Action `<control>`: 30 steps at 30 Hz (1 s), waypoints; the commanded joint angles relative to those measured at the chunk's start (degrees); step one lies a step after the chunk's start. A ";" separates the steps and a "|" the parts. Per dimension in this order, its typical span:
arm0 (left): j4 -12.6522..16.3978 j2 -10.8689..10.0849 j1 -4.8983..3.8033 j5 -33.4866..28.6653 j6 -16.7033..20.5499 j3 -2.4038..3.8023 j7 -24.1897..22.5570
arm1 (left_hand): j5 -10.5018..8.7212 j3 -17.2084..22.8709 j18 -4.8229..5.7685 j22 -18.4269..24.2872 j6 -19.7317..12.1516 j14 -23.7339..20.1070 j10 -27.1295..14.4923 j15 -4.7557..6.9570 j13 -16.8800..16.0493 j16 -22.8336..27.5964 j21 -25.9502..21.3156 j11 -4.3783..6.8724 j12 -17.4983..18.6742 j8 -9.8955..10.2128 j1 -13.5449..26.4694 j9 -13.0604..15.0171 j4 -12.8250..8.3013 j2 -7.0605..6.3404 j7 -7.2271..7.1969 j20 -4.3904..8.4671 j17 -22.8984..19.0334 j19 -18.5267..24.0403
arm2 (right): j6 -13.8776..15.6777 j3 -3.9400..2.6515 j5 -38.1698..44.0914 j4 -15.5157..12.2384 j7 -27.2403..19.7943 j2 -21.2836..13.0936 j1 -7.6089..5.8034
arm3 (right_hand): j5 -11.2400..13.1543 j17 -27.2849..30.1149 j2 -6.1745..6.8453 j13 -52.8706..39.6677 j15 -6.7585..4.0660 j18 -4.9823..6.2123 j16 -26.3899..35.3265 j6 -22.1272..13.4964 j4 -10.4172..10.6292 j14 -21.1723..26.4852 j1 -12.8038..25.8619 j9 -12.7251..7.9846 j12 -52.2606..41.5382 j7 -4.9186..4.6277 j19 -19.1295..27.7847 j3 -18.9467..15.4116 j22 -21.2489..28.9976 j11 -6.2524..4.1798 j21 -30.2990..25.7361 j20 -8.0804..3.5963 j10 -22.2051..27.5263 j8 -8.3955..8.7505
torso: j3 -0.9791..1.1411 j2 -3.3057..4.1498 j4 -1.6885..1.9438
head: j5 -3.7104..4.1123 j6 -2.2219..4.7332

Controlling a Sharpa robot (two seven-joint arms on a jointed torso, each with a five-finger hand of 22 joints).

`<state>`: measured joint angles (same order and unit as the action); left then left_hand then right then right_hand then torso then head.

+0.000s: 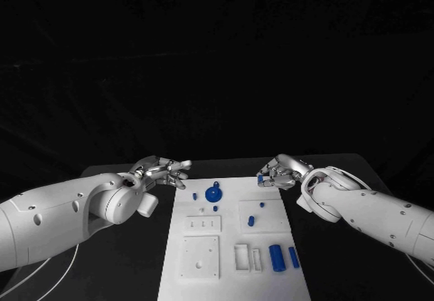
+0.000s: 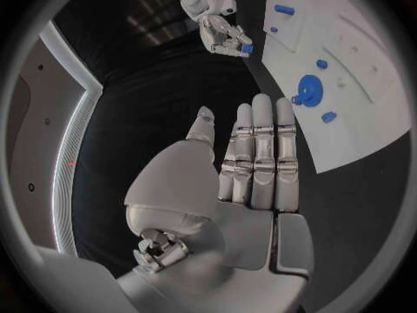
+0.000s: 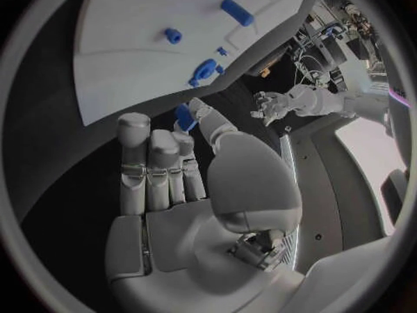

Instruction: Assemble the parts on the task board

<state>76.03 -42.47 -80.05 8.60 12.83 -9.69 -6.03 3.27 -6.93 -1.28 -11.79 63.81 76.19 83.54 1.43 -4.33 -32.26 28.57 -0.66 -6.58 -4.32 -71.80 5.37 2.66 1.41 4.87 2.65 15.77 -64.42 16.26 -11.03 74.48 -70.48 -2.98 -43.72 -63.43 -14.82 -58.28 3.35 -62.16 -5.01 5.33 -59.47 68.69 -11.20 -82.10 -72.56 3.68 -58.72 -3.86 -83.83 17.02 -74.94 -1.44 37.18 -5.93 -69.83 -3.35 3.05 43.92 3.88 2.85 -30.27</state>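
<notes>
Holding a small blue part (image 1: 260, 179) between thumb and fingertips, the right hand (image 1: 278, 173) hovers at the far right corner of the task board (image 1: 231, 276), over the black table (image 1: 335, 263). The right wrist view shows the same blue part (image 3: 184, 116) pinched at the tip of the thumb against a finger, the other fingers (image 3: 132, 146) standing straight beside it.

The left hand (image 1: 163, 172) sits just off the far left corner of the board, above the table. In the left wrist view its fingers (image 2: 260, 146) are stretched out side by side with the thumb a little apart, and nothing lies in the palm (image 2: 252, 229), so this hand is empty and spread.

On the board, a blue gear (image 1: 213, 192) rests near the far edge, with a small blue piece (image 1: 194, 195) just beside it toward the left hand and another small piece (image 1: 215, 209) just nearer the robot. A short blue peg (image 1: 252, 221) and a tiny blue stud (image 1: 262, 204) sit on the raised square plate on the right half. Two blue cylinders (image 1: 278, 258) lie side by side at the near right, next to a white bracket (image 1: 243, 257).
</notes>
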 commanded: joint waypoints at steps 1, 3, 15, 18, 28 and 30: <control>-0.83 1.00 -0.73 4.59 -4.33 0.02 5.94 | 0.37 0.63 1.28 -3.05 2.44 -2.01 1.99 1.19 -1.82 -8.71 4.24 1.18 -3.93 -1.03 2.15 2.61 1.01 -0.82 -1.22 1.04 5.17 0.85 | -1.16 -0.01 3.72 -2.28 4.65 0.70 -0.27 | 0.55 -0.22 0.07 -0.15 -0.09 -0.29 -0.19 0.25 0.21 -0.39 -0.69 0.06 -0.31 -0.17 -3.05 0.55 -4.17 0.08 0.39 -0.30 -0.36 -0.21 | -0.31 -1.09 -0.16 | -0.71 -0.34; -1.42 1.76 -1.11 5.95 -5.25 -0.04 7.04 | -0.03 0.16 1.28 -4.55 4.85 -1.74 2.75 1.98 -3.26 -12.57 6.46 1.97 -6.89 -2.51 4.30 4.62 2.15 -1.95 -2.24 1.74 7.26 0.56 | -1.15 -0.01 5.19 -3.68 6.28 1.24 -0.39 | 1.97 -0.36 0.15 -0.18 -0.08 -0.25 -0.25 0.25 -0.06 -0.42 -0.99 0.06 -0.30 -0.19 -3.05 1.19 -4.17 0.07 0.45 -0.30 -0.38 -0.20 | -0.39 -1.34 -0.16 | -0.86 -0.52; -4.53 6.82 -1.73 11.68 -6.77 -0.27 12.29 | 0.01 3.59 1.20 -14.94 3.18 -6.52 -3.37 2.94 -12.39 -24.81 18.78 3.13 -22.19 -2.46 6.07 39.91 6.30 -5.81 -3.96 2.81 9.98 8.34 | 0.67 0.00 8.61 -7.74 13.65 5.63 -0.56 | 2.24 -0.67 1.50 -0.21 -0.06 -0.09 0.15 0.34 0.43 -0.50 -0.41 0.08 -0.01 -0.20 -3.04 4.16 -4.07 0.06 0.51 -0.25 -0.44 -0.22 | -0.52 -2.06 -0.34 | -1.31 -1.10; -5.05 7.88 -1.75 12.91 -6.75 -0.30 13.95 | -0.05 3.84 1.16 -15.19 3.47 -6.83 -3.77 2.84 -12.38 -25.08 18.91 2.97 -22.40 -0.37 6.10 40.63 7.26 -6.25 -3.73 2.72 9.48 8.63 | 1.00 0.00 8.79 -8.04 14.74 6.58 -0.56 | 2.26 -0.65 1.65 -0.14 -0.08 -0.08 0.26 0.45 0.63 -0.52 -0.29 0.08 0.10 -0.15 -3.06 4.09 -4.07 -0.01 0.55 -0.26 -0.40 -0.22 | -0.46 -2.03 -0.36 | -1.37 -1.23; -6.02 10.23 -1.73 16.14 -3.81 -0.62 17.47 | 0.10 3.72 0.99 -15.20 2.39 -7.50 -4.53 2.39 -11.81 -24.79 18.51 2.49 -21.91 0.45 5.82 37.47 6.87 -5.90 -3.08 2.23 8.09 9.16 | 0.91 0.02 9.60 -9.61 16.38 8.86 -0.56 | 1.85 -0.79 1.82 -0.23 -0.11 -0.13 0.29 0.46 0.86 -0.61 -0.42 0.09 0.07 -0.15 -3.13 4.22 -4.15 -0.05 1.03 -0.30 -0.46 -0.22 | -0.36 -1.89 -0.41 | -1.50 -1.34; -6.04 10.46 -1.73 16.84 -3.59 -0.70 18.00 | 0.15 3.76 0.99 -15.08 2.24 -7.58 -4.57 2.29 -11.57 -24.56 18.24 2.38 -21.62 0.47 5.85 36.64 6.98 -5.99 -2.98 2.13 7.71 9.23 | 0.95 0.03 9.78 -9.81 16.78 9.09 -0.56 | 1.73 -0.82 1.84 -0.25 -0.11 -0.13 0.28 0.47 0.94 -0.62 -0.36 0.09 0.05 -0.14 -3.14 4.19 -4.16 -0.06 1.09 -0.30 -0.47 -0.22 | -0.44 -1.88 -0.41 | -1.70 -1.40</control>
<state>69.99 -32.26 -81.69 22.56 8.03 -10.38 9.56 3.31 -3.25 -0.43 -26.96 66.31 68.96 79.33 3.87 -16.04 -57.20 47.12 1.82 -28.46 -4.10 -65.88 42.49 9.76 -4.39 1.73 4.81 23.69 -55.56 16.91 -10.99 82.76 -80.05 11.94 -34.76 -63.99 -12.66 -59.02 4.69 -62.35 -5.21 5.32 -59.47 68.78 -10.52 -82.30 -72.74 3.67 -58.72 -4.05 -83.83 21.06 -74.92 -1.33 38.03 -5.93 -69.93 -3.37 2.64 42.02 3.48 1.34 -31.58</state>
